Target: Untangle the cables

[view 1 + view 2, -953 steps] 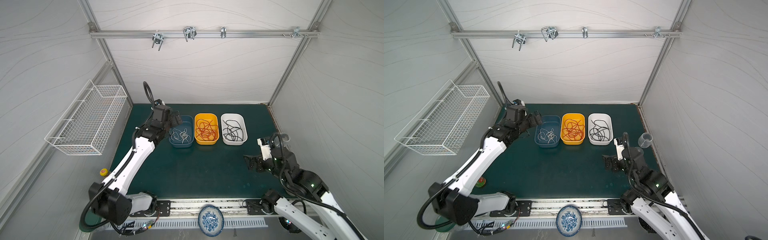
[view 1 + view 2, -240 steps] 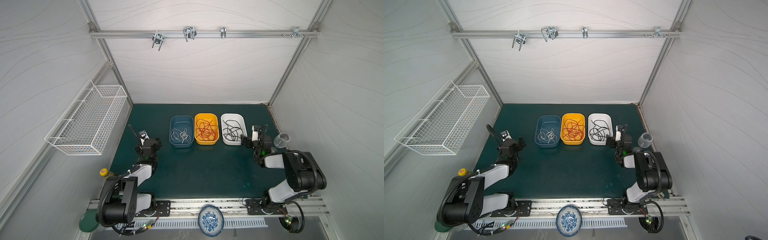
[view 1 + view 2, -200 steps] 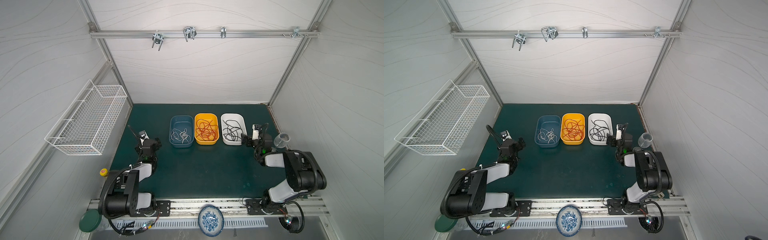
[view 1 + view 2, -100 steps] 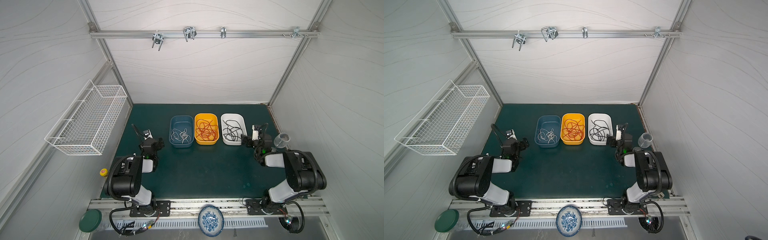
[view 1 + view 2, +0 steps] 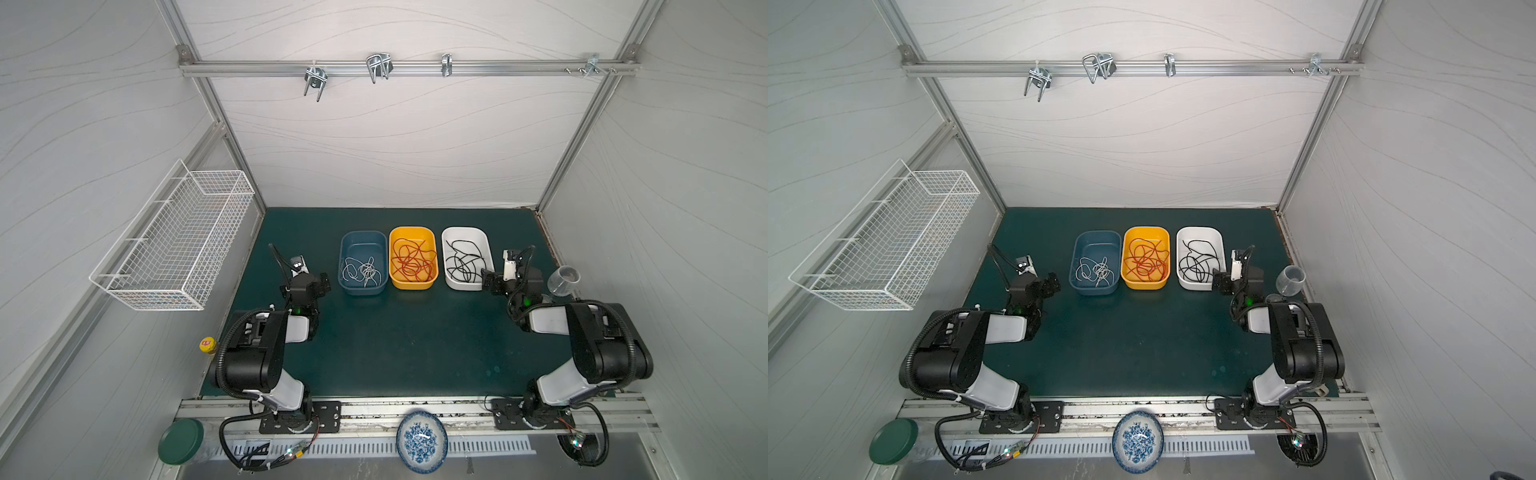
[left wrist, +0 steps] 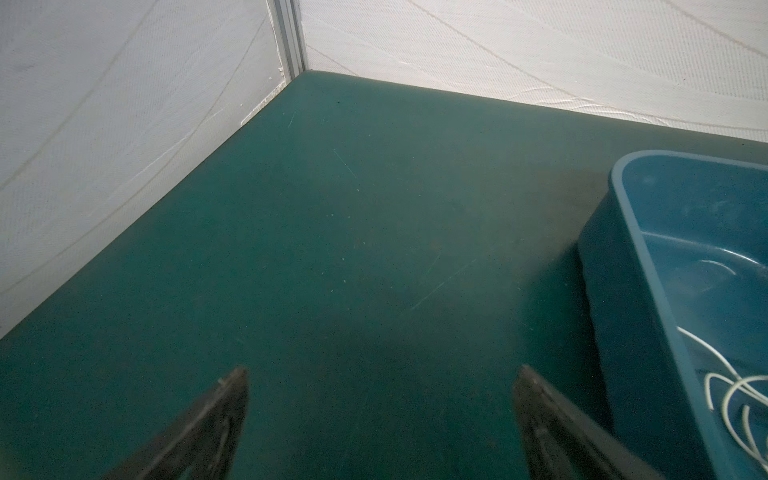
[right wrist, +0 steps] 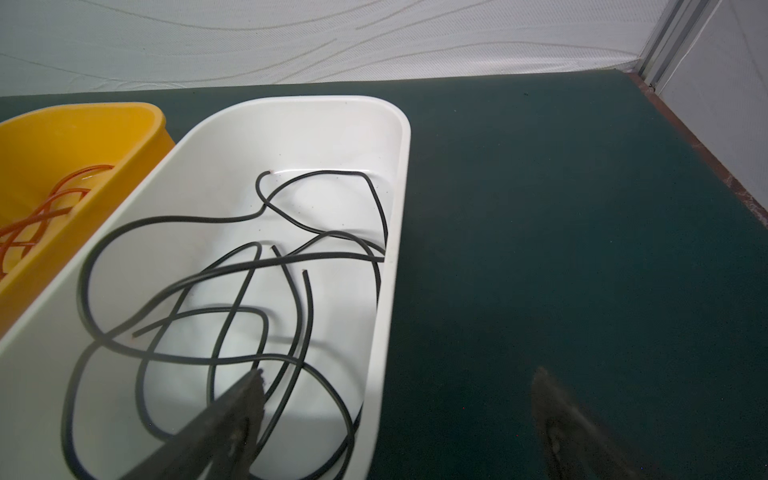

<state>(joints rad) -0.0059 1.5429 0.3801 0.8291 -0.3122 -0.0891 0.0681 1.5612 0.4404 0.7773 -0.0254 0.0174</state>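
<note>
I count three bins: blue bin [image 5: 363,245], yellow bin [image 5: 411,232], white bin [image 5: 463,232]. Three bundles: white cables [image 5: 365,270], red cables [image 5: 413,262], black cables [image 5: 463,262]; strand numbers I can't make out. One wire basket [image 5: 174,249], one plate [image 5: 422,441], one clear cup [image 5: 563,280].

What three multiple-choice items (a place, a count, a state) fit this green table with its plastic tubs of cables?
1. Which plastic tub holds the thin black cables?
A. blue
B. yellow
C. white
2. How many tubs stand on the green table?
A. two
B. three
C. four
3. How is the right gripper?
A. open, empty
B. shut on a cable
C. shut on a rim
Key: C, black loops lie in the white plastic tub; B, a blue plastic tub and a yellow plastic tub stand beside it; A, its jaws stand wide apart.
</note>
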